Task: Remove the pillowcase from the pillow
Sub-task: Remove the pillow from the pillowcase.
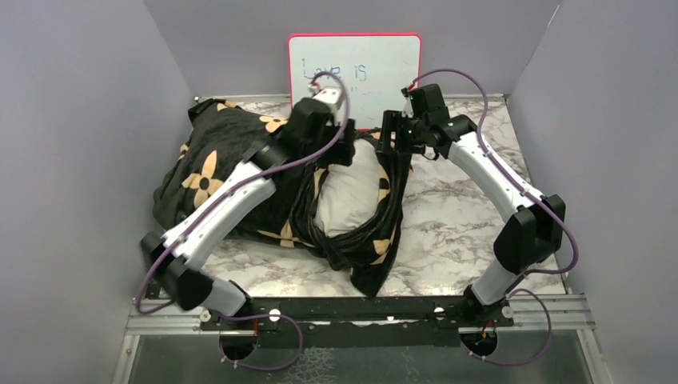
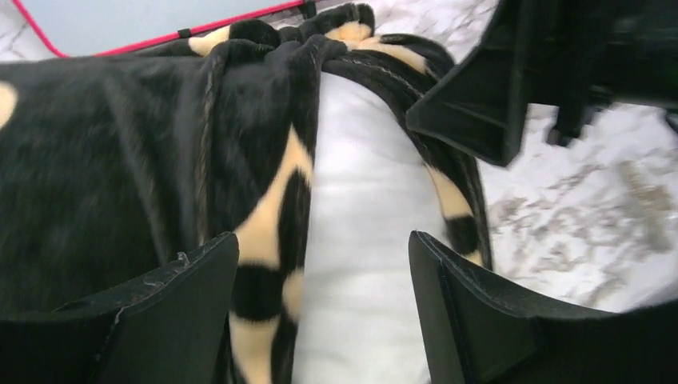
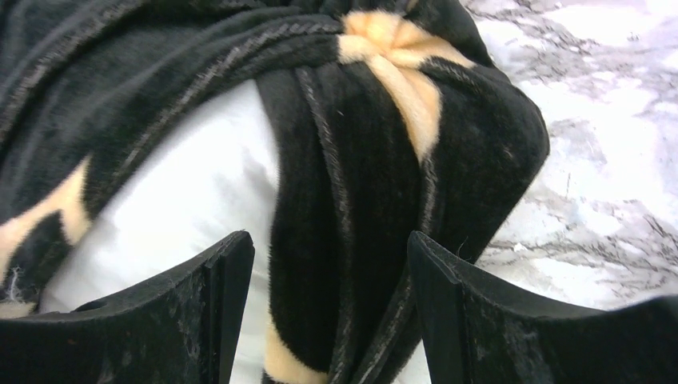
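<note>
Step in hand: re-gripping at the open mouth of the pillowcase [image 1: 212, 172].

1. Position of the work. The pillow [image 1: 348, 192] lay on the counter [image 1: 464, 216] just in front of the whiteboard [image 1: 354, 68]. Only one white end was bare, directly in front of the whiteboard's lower edge. The rest was sheathed in the pillowcase, which ran from the whiteboard out toward the left arm's side. The mouth of the pillowcase was bunched in thick folds around the bare end.

2. Left fingers [image 2: 184, 304]. Spread wide, holding nothing. They hung over the seam where the black fabric met the white pillow, close in front of the whiteboard.

3. Right fingers [image 3: 480, 320]. Spread wide, holding nothing. They hung over the bunched hem on the right arm's side of the bare end, also close in front of the whiteboard.

4. Progress. Judged early to middle: the mouth was rolled back, but most of the pillow was covered.

5. Next move, as judged. One set of fingers should descend and pinch the bare white end to anchor it. The other set should pinch the hem folds alone. Separate the two along the length of the pillow, away from the whiteboard's front.

6. Caution. The plush folds were thick and lay on the pillow fabric; a deep pinch could catch both layers
</note>
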`<state>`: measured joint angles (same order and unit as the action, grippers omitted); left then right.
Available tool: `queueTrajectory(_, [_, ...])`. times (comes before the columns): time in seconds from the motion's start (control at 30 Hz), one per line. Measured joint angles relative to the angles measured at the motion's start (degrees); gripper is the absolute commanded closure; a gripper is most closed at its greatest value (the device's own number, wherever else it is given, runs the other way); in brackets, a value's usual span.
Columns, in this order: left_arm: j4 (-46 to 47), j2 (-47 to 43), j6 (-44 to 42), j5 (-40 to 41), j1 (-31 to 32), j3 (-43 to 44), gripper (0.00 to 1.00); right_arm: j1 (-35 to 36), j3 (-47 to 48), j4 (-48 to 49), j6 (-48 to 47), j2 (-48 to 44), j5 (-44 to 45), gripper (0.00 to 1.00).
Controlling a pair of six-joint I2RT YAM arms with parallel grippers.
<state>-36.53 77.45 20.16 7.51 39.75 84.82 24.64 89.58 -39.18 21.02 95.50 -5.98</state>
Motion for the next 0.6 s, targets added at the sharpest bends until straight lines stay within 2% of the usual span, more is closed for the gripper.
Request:
queueTrajectory(0.1, [-1.18,11.87,-4.26,0.28,0.00,8.28,0.24,-0.33,1.70,0.42,0.04,1.05,-1.20,0.29])
queueTrajectory(0.2, [-2.89,19.37,-6.91,1.90,0.00,12.72,0.31,-0.74,3.15,0.87,0.11,3.19,-2.23,0.34])
queueTrajectory(0.37, [-5.09,24.92,-9.81,5.46,0.00,14.14,0.53,-2.43,2.73,1.22,0.31,6.32,-3.72,0.37])
queueTrajectory(0.4, [-5.20,25.11,-10.01,6.27,0.00,14.14,0.61,-2.84,2.29,1.33,0.35,6.67,-4.48,0.40])
queueTrajectory(0.43, [-5.22,25.11,-10.19,7.17,0.00,14.14,0.84,-3.13,1.97,1.40,0.35,6.88,-5.18,0.53])
queueTrajectory(0.47, [-5.22,25.11,-10.29,7.67,0.00,14.14,1.00,-3.41,1.64,1.42,0.37,7.06,-6.01,0.61])
queueTrajectory(0.6, [-5.53,25.09,-10.51,9.66,-0.20,14.10,1.00,-3.76,1.46,1.77,0.07,7.15,-6.99,0.79])
